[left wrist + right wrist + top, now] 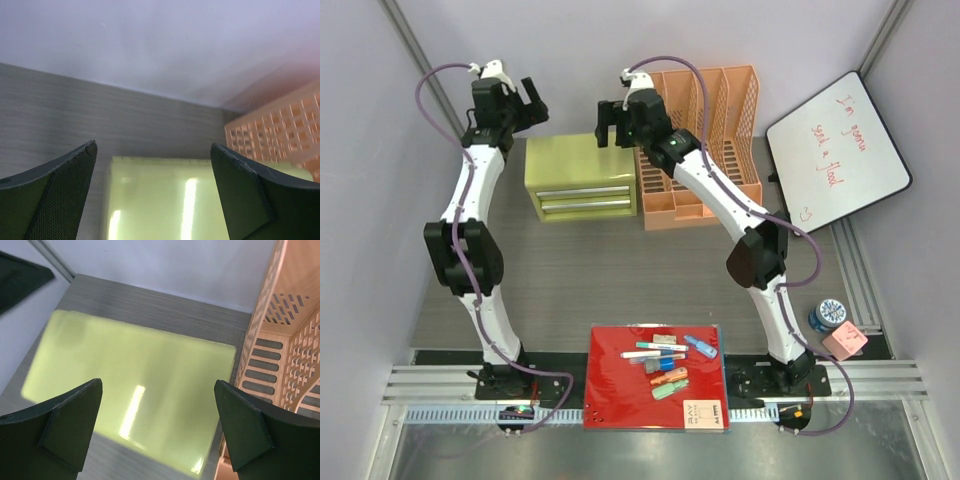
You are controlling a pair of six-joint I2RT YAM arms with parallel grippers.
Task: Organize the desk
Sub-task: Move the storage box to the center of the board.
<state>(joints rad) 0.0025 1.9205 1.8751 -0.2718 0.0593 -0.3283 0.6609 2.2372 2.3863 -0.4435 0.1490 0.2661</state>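
The desk (pixel 600 280) is a dark grey wood-grain tabletop. A lime-green drawer cabinet (pixel 578 175) stands at its back, with an orange mesh file rack (pixel 705 140) to its right. My left gripper (pixel 525 100) is open and empty, raised above the cabinet's back left corner; its wrist view shows the cabinet top (pixel 165 200) between the fingers (pixel 70 185). My right gripper (pixel 612 118) is open and empty, raised above the cabinet's back right edge; its wrist view shows the cabinet top (pixel 135 385) and the rack (pixel 290 350).
A red folder (pixel 620 385) at the near edge carries several markers and small items (pixel 665 362). A whiteboard (pixel 835 150) with red writing lies at the back right. A tape roll (pixel 830 314) and a pink block (pixel 844 342) sit at the right.
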